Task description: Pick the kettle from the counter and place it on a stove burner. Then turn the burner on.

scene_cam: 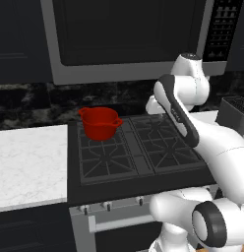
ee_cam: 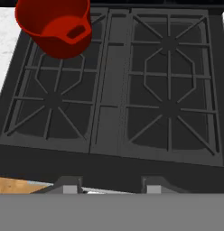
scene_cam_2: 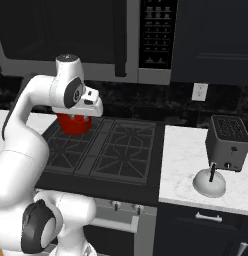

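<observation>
A: Kitchen's pretty dark overall. Dark cabinets [scene_cam_2: 216, 35] fill the upper right of the right base view, with a black speckled backsplash [scene_cam: 35, 106] under them.

B: Yeah, and the microwave [scene_cam: 129, 37] takes up the top middle of the left base view. White marble counter [scene_cam: 28, 165] at lower left, plus a wall outlet [scene_cam_2: 198, 91] right of center in the right base view.

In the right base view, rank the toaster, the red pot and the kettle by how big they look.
Largest to smallest, as seen:
1. toaster
2. kettle
3. red pot, though the arm hides much of it and it sits farther back, so its rank is unsure.
</observation>
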